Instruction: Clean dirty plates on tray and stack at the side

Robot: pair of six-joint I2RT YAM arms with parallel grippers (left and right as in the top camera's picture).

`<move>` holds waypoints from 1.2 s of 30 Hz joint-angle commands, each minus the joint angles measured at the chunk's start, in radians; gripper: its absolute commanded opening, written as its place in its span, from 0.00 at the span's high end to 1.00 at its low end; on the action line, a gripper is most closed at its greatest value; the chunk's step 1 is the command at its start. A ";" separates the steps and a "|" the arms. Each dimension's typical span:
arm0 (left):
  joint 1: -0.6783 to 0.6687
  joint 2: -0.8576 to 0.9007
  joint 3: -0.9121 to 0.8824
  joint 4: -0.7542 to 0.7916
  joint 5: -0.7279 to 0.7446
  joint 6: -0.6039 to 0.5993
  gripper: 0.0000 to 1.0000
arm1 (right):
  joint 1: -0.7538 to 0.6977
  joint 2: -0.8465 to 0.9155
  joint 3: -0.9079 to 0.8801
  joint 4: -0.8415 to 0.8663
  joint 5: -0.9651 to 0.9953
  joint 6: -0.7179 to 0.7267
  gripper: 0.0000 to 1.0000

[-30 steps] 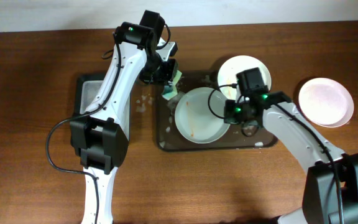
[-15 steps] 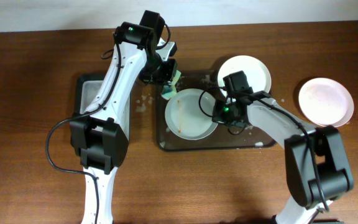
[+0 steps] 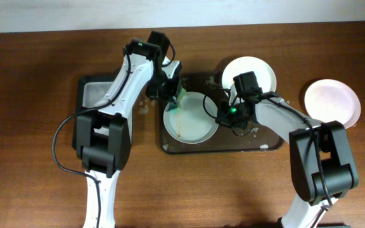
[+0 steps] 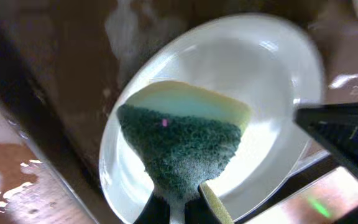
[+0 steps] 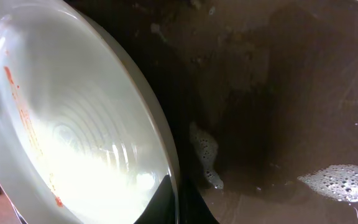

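One white plate with orange smears lies tilted in the dark tray; my right gripper is shut on its right rim, the fingers pinching the edge. The smears run along the plate's inside. My left gripper is shut on a green-and-yellow sponge, which is held above the plate's upper left part. A second white plate sits at the tray's far right corner. A third plate, pinkish, lies on the table to the right.
A smaller dark tray with a grey soapy inside stands left of the large one. Soap foam and water lie on the tray floor. Foam spots mark the table between the trays.
The right gripper has pulled the smeared plate leftward across the tray. The left gripper has brought the sponge down towards the plate's upper left part.
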 commanded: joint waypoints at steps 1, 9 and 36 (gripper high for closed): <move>-0.064 -0.020 -0.059 0.013 -0.172 -0.160 0.99 | -0.005 0.023 0.008 0.010 -0.012 -0.006 0.96; -0.196 -0.020 -0.223 0.106 -0.493 -0.488 0.99 | -0.005 0.023 0.008 0.006 -0.012 -0.011 0.96; -0.237 -0.021 -0.246 0.195 -0.112 -0.106 0.99 | -0.003 0.023 0.008 0.009 -0.023 -0.010 0.96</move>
